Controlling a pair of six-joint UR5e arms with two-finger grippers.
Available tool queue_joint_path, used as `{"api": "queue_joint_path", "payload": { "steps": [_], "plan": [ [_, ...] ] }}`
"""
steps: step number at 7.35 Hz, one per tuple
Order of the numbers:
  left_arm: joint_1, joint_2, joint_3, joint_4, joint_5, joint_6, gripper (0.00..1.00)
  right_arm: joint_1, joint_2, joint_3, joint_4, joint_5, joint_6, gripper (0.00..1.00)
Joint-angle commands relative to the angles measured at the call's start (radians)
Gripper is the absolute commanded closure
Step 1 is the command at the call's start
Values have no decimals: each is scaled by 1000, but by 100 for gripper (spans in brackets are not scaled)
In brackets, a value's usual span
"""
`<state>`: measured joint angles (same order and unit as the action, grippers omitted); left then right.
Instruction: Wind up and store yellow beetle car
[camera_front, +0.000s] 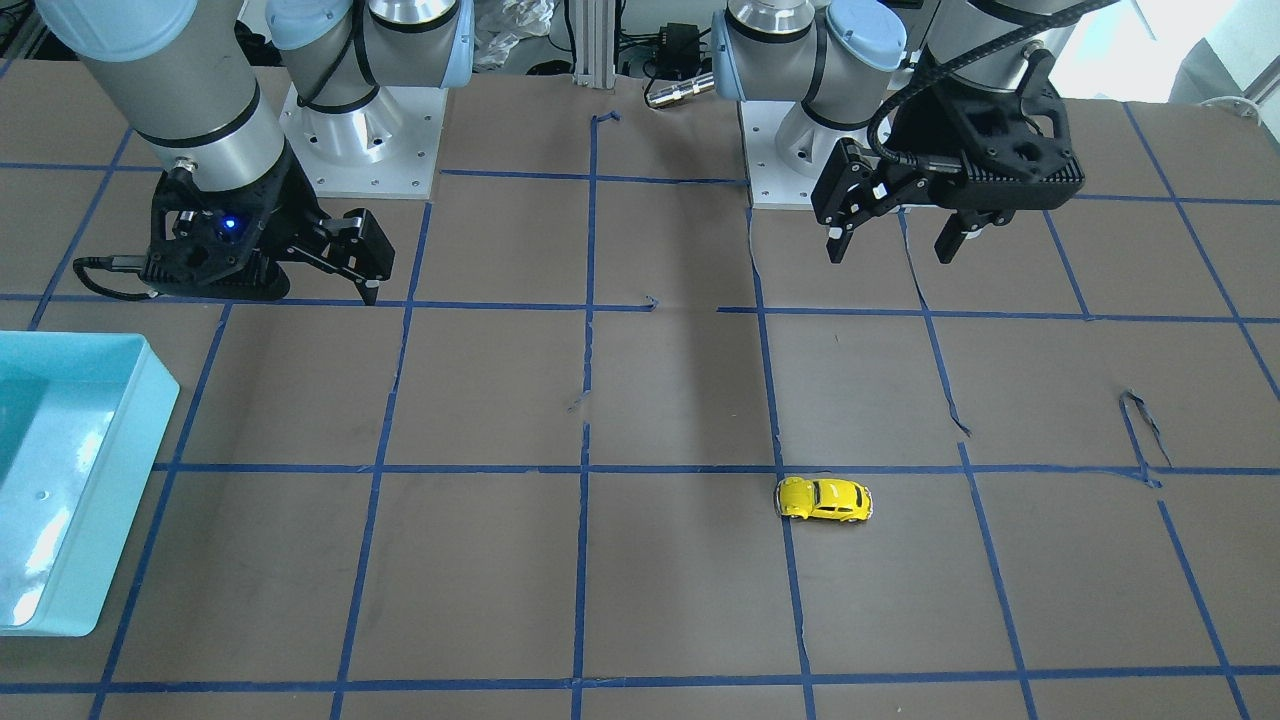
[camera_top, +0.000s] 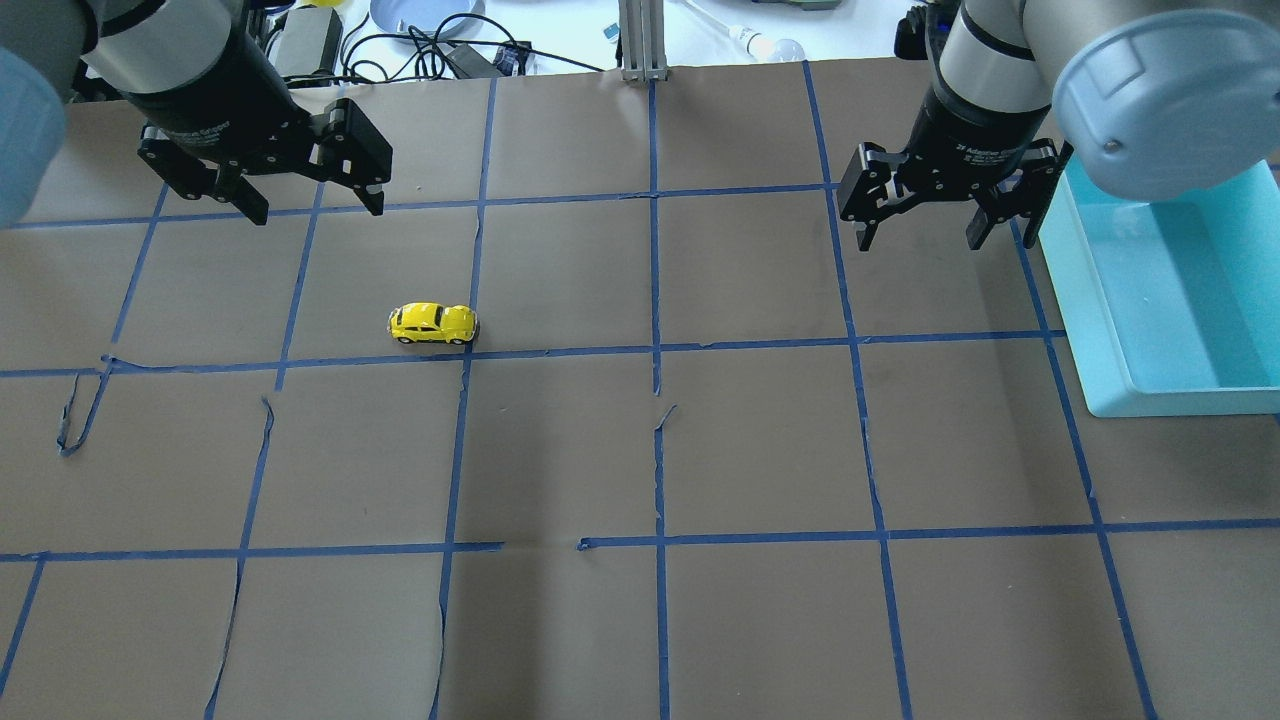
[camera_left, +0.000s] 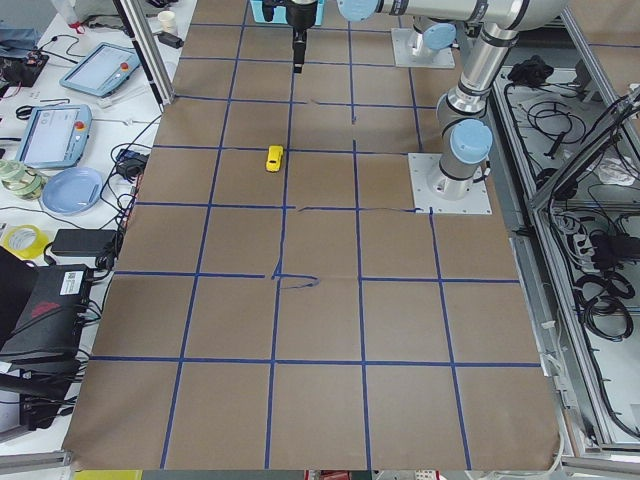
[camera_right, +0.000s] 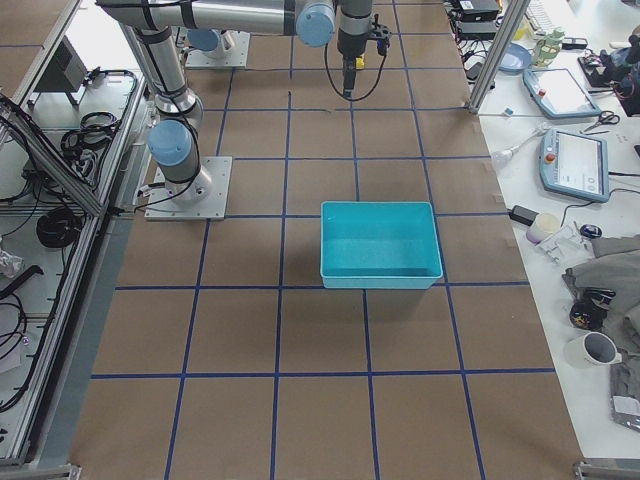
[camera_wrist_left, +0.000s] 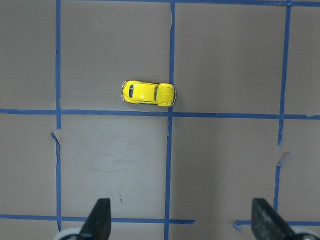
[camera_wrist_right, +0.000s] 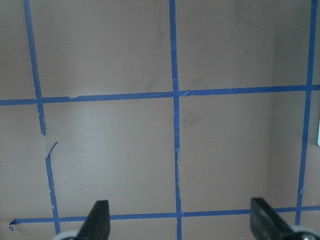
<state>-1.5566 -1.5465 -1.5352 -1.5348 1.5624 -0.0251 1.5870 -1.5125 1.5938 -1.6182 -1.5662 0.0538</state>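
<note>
The yellow beetle car (camera_top: 433, 323) stands on its wheels on the brown table, beside a blue tape line. It also shows in the front view (camera_front: 824, 499), the left side view (camera_left: 274, 158) and the left wrist view (camera_wrist_left: 148, 93). My left gripper (camera_top: 315, 208) is open and empty, raised above the table and apart from the car. In its wrist view (camera_wrist_left: 182, 222) the car lies ahead of the fingertips. My right gripper (camera_top: 921, 238) is open and empty, raised above the table next to the teal bin; its wrist view (camera_wrist_right: 180, 222) shows only taped table.
An open teal bin (camera_top: 1180, 400) stands on my right side of the table, also in the front view (camera_front: 150, 420) and the right side view (camera_right: 380, 245). Blue tape lines grid the brown table. Both arm bases (camera_front: 365, 140) are bolted at the robot's edge.
</note>
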Motion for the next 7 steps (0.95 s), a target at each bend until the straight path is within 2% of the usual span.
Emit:
{"api": "queue_joint_path", "payload": {
  "steps": [1, 7],
  "plan": [
    [0, 0, 0, 1, 1, 1, 0, -1, 0, 0, 0, -2, 0, 0],
    [-5, 6, 4, 1, -1, 2, 0, -1, 0, 0, -2, -2, 0, 0]
  ]
}}
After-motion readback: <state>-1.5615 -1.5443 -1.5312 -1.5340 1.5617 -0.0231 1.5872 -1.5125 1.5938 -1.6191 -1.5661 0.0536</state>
